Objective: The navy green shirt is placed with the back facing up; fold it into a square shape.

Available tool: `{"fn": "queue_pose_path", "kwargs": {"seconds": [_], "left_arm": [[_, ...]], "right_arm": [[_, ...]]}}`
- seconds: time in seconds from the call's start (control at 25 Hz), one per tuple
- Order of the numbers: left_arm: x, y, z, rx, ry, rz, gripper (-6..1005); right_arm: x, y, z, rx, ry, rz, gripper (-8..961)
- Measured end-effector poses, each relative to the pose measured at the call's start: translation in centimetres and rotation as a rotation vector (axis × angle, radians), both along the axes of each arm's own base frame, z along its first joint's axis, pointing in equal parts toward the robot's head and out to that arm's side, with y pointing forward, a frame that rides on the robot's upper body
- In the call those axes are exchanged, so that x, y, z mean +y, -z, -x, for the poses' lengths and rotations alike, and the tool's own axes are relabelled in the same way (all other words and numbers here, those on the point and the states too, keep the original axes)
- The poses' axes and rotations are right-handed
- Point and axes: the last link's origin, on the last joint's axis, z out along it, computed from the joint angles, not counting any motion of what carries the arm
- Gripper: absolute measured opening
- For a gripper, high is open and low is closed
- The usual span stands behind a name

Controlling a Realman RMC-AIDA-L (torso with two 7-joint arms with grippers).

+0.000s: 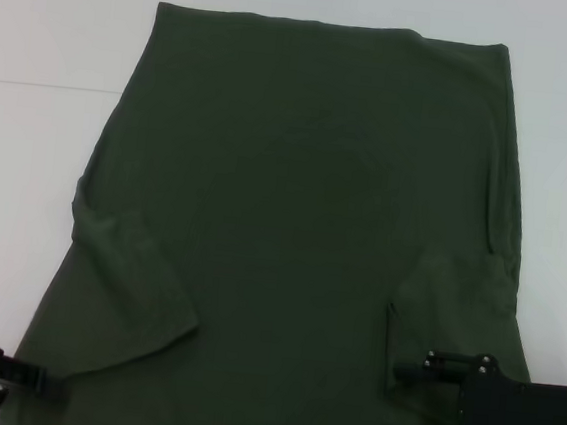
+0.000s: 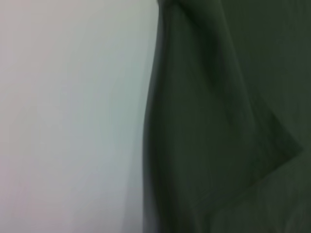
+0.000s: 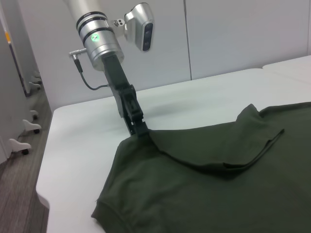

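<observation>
Head camera looks down from above; the right wrist camera, low, shares the shirt (image 1: 302,224) and left tool (image 3: 138,127).

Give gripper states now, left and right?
Left gripper: part open by the dark olive-green fabric T-shirt, at its near left edge.
Right gripper: open, over the shirt's near right corner.

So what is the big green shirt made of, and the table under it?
The navy green shirt looks like soft, matte knit cloth, maybe cotton: it drapes, wrinkles and folds at the sleeves. The table looks smooth, white and hard, perhaps laminate or plastic; I can't tell which. The left gripper at the shirt's edge looks like black plastic or metal.
</observation>
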Motion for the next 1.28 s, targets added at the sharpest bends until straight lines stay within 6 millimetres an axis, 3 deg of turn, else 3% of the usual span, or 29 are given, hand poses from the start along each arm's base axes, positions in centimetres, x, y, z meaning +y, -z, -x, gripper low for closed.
{"fn": "queue_pose_path", "kwargs": {"seconds": [0.48,1.0,1.12,1.28], "left_arm": [[0.4,0.0,-0.8,0.045,0.066,0.014,598],[0.7,0.3,-1.2,0.038,0.078,0.010,24],[0.8,0.3,-1.1,0.040,0.078,0.005,24],[0.8,-0.2,-0.8,0.045,0.071,-0.013,25]], "right_arm": [[0.2,-0.2,0.1,-0.002,0.006,-0.001,750],[0.4,-0.5,0.3,0.015,0.011,-0.006,750],[1.0,-1.4,0.4,0.023,0.081,0.010,750],[2.4,-4.1,0.7,0.015,0.320,0.080,750]]}}
